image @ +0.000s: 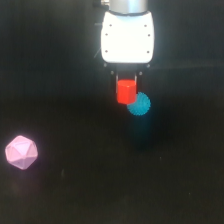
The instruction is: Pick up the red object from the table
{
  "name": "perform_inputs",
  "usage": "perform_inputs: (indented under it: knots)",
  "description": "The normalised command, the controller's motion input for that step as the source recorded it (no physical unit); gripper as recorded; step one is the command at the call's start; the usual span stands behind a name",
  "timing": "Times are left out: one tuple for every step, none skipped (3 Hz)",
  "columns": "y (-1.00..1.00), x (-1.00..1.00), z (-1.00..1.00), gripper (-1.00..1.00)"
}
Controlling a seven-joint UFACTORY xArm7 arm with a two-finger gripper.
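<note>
The red object (pixel 126 92) is a small bright red-orange block held between the dark fingers of my gripper (pixel 126 86), just under its white body. The gripper is shut on it. The red object appears lifted off the black table (pixel 75 200). The cyan spiky ball (pixel 139 104) sits just below and to the exterior view's right of the red object, partly overlapped by it in the picture.
A pink polyhedron (pixel 21 152) lies on the table at the exterior view's far left. A faint bluish reflection (pixel 139 132) shows below the spiky ball.
</note>
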Motion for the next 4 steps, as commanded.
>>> perform_inputs:
  knots:
    - [-0.27, 0.51, -0.29, -1.00]
    - [-0.43, -0.19, -0.37, -0.95]
    - [-0.74, 0.28, -0.60, -0.89]
    - [-0.24, 0.00, -0.32, -0.88]
